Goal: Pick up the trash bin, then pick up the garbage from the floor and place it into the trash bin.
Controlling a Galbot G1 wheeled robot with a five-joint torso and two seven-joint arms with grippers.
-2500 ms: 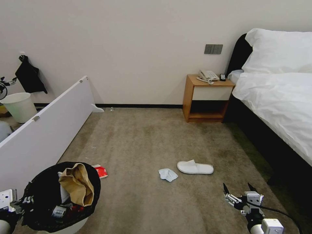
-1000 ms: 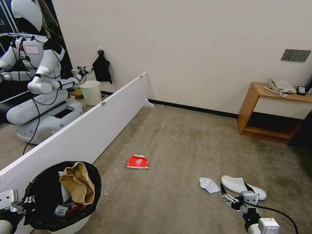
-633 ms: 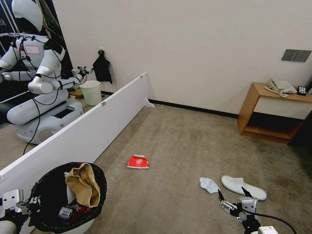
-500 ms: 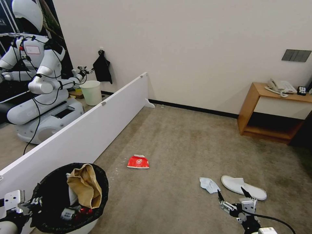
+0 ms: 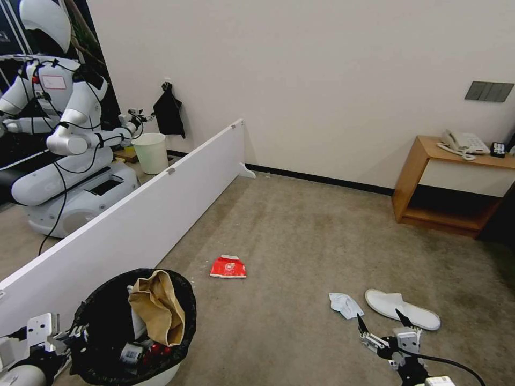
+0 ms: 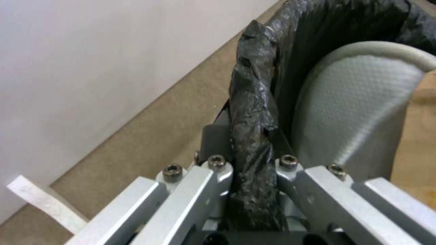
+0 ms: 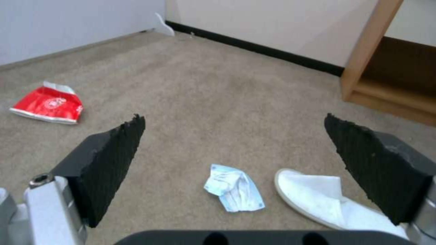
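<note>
At the lower left of the head view, the left gripper (image 5: 75,336) pinches the bag-covered rim of the trash bin (image 5: 185,300), its jaws closed tight on the black plastic. The bin already holds a brown paper bag (image 5: 158,313), a small bottle (image 5: 130,352) and something red.

Toward the middle of the frame, the red-white packet (image 5: 228,267) lies flat on the floor (image 5: 300,236). Further right are the pale-blue tissue (image 5: 345,304) and, just beside it, a white slipper (image 5: 402,310).

At the lower right, the right gripper (image 5: 382,327) hovers above the carpet near the tissue, its jaws spread wide and empty.

A risk, in my judgement: the hold is partly on the thin bag, so the bin may tilt or slip. Also, the jaws could catch the slipper together with the tissue.
</note>
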